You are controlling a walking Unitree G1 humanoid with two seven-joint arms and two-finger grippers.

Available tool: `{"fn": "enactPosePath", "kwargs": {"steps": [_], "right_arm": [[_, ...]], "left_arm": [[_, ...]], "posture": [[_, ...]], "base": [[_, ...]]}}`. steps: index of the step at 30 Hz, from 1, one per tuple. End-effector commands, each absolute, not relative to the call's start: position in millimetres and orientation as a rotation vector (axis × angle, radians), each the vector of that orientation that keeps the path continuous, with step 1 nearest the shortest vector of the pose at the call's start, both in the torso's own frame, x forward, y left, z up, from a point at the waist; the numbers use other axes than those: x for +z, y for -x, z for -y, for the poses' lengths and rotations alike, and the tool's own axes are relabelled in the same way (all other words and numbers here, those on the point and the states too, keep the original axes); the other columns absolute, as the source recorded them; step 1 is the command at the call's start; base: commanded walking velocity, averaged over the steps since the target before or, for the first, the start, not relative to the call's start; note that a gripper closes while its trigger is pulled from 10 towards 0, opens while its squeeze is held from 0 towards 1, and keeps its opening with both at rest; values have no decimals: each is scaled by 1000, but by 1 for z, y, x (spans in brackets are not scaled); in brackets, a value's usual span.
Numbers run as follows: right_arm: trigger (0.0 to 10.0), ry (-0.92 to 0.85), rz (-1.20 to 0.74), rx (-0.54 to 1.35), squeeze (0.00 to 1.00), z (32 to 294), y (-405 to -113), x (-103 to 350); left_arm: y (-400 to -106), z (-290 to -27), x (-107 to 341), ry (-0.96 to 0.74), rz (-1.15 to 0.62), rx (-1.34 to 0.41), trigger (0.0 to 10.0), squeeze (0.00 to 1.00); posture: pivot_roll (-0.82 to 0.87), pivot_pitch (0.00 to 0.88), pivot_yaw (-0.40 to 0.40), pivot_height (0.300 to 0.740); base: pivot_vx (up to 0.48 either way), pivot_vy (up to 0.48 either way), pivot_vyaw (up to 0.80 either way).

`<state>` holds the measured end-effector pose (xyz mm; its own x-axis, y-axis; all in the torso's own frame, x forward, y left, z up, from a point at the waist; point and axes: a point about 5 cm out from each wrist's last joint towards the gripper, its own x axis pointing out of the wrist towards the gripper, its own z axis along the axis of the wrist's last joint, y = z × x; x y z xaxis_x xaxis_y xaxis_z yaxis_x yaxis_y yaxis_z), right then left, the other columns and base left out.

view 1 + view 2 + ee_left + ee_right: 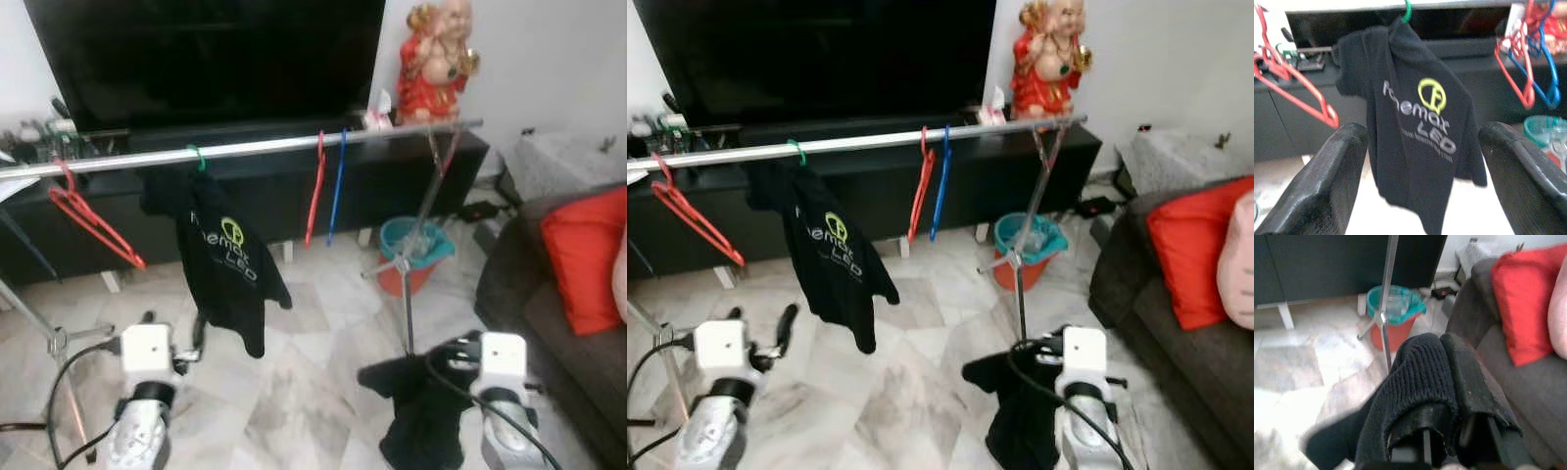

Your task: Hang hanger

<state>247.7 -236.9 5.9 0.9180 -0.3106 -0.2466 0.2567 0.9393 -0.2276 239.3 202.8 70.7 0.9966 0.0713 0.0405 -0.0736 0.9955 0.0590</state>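
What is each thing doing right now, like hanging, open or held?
Black T-shirt: hanging from the rail on a green hanger.
Red hanger: hanging bare, tilted.
Red and blue hangers: hanging bare, side by side.
Left gripper: fingers open, holding nothing.
Right gripper: fingers shut on a dark garment.

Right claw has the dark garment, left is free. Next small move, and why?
Probably move the left claw toward the bare red and blue hangers. The right claw is shut on a dark knitted garment that hangs low near the floor, well below the rail. The left claw is open, facing the black T-shirt already hung on a green hanger. No hanger is visible in the held garment.
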Motion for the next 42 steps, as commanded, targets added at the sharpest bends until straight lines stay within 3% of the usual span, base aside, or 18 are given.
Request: {"fn": "enactPosePath", "kwargs": {"steps": [1, 5, 18, 26, 42], "right_arm": [[10000, 178, -223, -292, 0, 234, -257, 16], [10000, 168, -223, -290, 0, 233, -258, 16], [10000, 160, -213, -282, 0, 231, -259, 16], [10000, 168, -208, -275, 0, 228, -260, 16], [10000, 171, -217, -267, 0, 227, -259, 14]], "left_arm": [[-239, -209, 76, -79, 56, 86, 10000, 0], [-242, -209, 81, -77, 74, 88, 10000, 0], [-246, -210, 96, -88, 128, 91, 10000, 0], [-256, -208, 127, -83, 228, 54, 10000, 0], [-258, -198, 96, -104, 19, 95, 10000, 0]], "posture": [[71, 0, -72, 740], [73, 0, -74, 740], [74, 0, -73, 740], [78, 0, -71, 740], [73, 0, -76, 740]], "base": [[337, 0, 0], [335, 0, 0], [335, 0, -771], [334, 0, 0], [252, 0, 0]]}}
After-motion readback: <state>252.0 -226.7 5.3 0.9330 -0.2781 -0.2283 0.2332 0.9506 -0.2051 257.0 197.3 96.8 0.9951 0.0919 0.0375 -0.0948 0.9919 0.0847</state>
